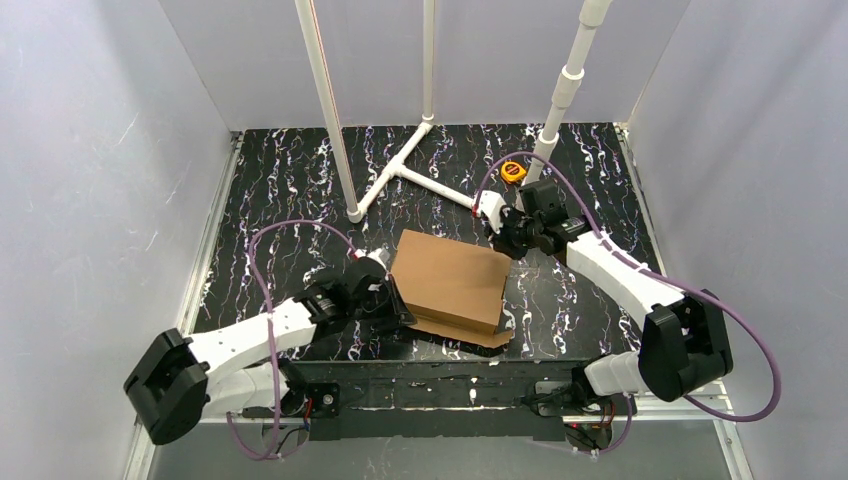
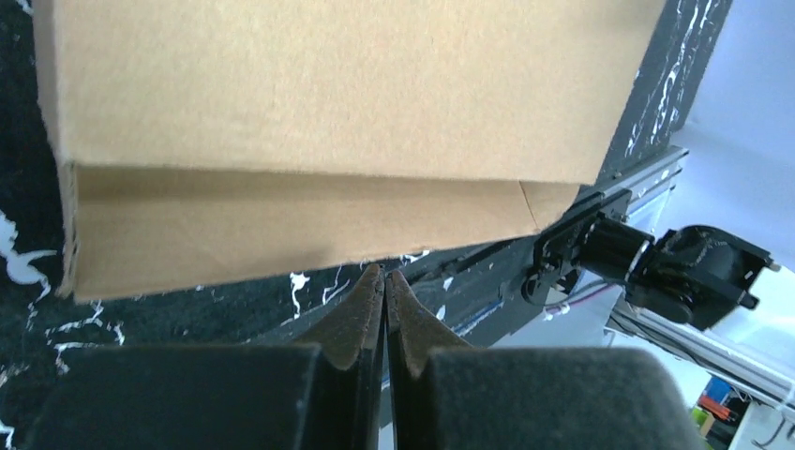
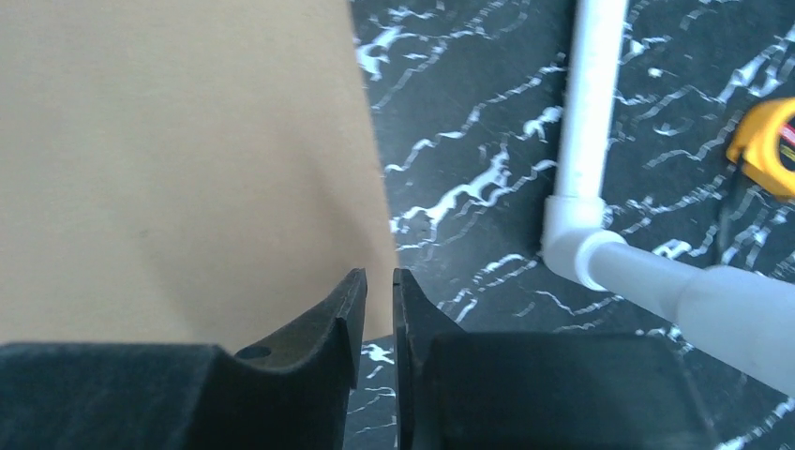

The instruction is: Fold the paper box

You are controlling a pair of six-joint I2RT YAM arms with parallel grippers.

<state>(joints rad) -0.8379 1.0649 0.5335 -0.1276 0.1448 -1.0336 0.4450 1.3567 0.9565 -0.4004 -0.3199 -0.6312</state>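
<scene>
Top cam: high above the near edge, looks down on whole desk (image 1: 300,170). Left wrist cam: tight over left tool (image 2: 384,274), faces right along near edge. Right wrist cam: tight over right tool (image 3: 378,277), looks down at desk. All three share the box (image 1: 450,280).

Robotics lab test cell: a left arm (image 1: 250,340) and right arm (image 1: 620,270) bolted to the near edge of a black marbled table (image 1: 290,180), enclosed by plain pale panel walls (image 1: 90,170). A white plastic pipe frame (image 1: 325,100), purple cables (image 1: 252,255) and a yellow tape measure (image 1: 514,171) complete the rig.
</scene>
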